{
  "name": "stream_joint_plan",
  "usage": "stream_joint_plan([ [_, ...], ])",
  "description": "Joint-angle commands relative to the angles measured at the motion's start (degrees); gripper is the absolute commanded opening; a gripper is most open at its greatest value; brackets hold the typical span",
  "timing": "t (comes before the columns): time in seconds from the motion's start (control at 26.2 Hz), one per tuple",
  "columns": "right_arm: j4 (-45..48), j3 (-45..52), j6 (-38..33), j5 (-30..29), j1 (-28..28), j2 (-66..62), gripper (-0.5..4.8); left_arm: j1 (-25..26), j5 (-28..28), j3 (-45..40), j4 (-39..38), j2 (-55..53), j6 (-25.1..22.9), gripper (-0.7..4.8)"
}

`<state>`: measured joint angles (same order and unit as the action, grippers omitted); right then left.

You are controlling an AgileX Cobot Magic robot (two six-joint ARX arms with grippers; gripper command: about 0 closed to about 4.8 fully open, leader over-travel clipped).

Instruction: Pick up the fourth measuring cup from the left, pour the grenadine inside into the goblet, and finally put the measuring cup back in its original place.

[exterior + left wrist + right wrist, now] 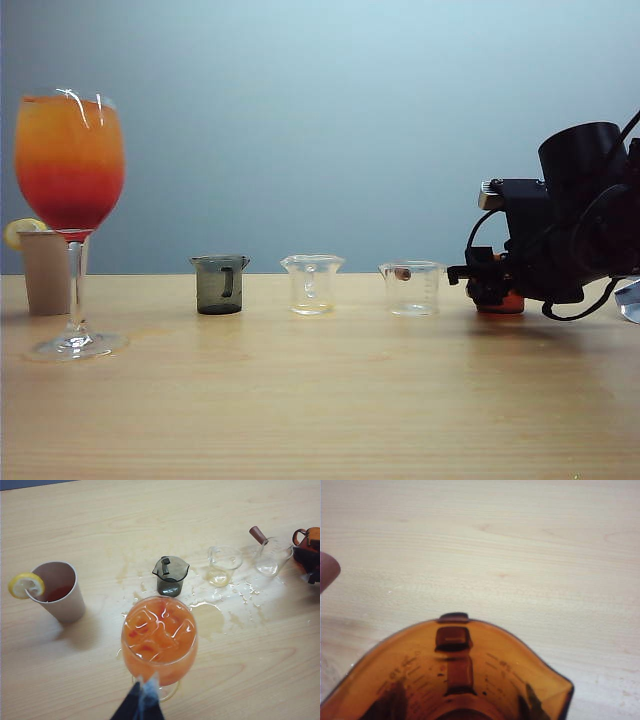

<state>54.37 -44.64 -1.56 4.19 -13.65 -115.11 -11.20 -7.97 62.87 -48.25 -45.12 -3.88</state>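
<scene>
The fourth measuring cup [503,304], amber and translucent, sits low at table level at the right end of the cup row, between the fingers of my right gripper [488,290]. The right wrist view shows its inside [470,680] nearly empty, with dark specks, and my right gripper [460,707] shut on it; dark fingers [385,705] show through its walls. The goblet [70,160] stands far left, orange on top with the grenadine [70,200] as a red layer below. My left gripper [142,692] hangs shut just short of the goblet [159,635], holding nothing.
A beige tumbler [45,270] with a lemon slice stands behind the goblet. A smoky grey cup [220,285] and two clear cups [312,285] [412,288] line the row; the third carries a brown stub [257,534]. Spilled liquid [210,617] wets the table near the cups.
</scene>
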Motion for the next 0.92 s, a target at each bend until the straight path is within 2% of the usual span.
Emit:
stream_joint_plan([
  [0.04, 1.0, -0.3, -2.0, -0.9, 0.0, 0.1, 2.61, 0.0, -0.2, 0.3, 0.3, 0.1, -0.2, -0.04],
  [0.11, 1.0, -0.3, -3.0, -0.9, 0.0, 0.1, 3.07, 0.0, -0.2, 0.3, 0.3, 0.1, -0.2, -0.04],
  [0.19, 1.0, -0.3, -3.0, -0.9, 0.0, 0.1, 3.17, 0.0, -0.2, 0.3, 0.3, 0.1, -0.2, -0.04],
  [0.31, 1.2, -0.3, -3.0, -1.1, 0.0, 0.1, 4.08, 0.0, -0.2, 0.3, 0.3, 0.1, -0.2, -0.04],
  [0.38, 1.2, -0.3, -3.1, -1.6, 0.0, 0.2, 4.36, 0.0, -0.2, 0.3, 0.3, 0.1, -0.2, -0.04],
  [0.61, 1.2, 0.8, -3.2, -3.1, 0.0, 1.1, 4.36, 0.0, -0.2, 0.3, 0.4, 0.1, -0.2, -0.04],
  [0.92, 0.6, 9.3, -3.2, -4.6, 0.0, 11.1, 4.25, 0.0, -0.2, 0.3, 0.3, 0.1, -0.2, -0.04],
])
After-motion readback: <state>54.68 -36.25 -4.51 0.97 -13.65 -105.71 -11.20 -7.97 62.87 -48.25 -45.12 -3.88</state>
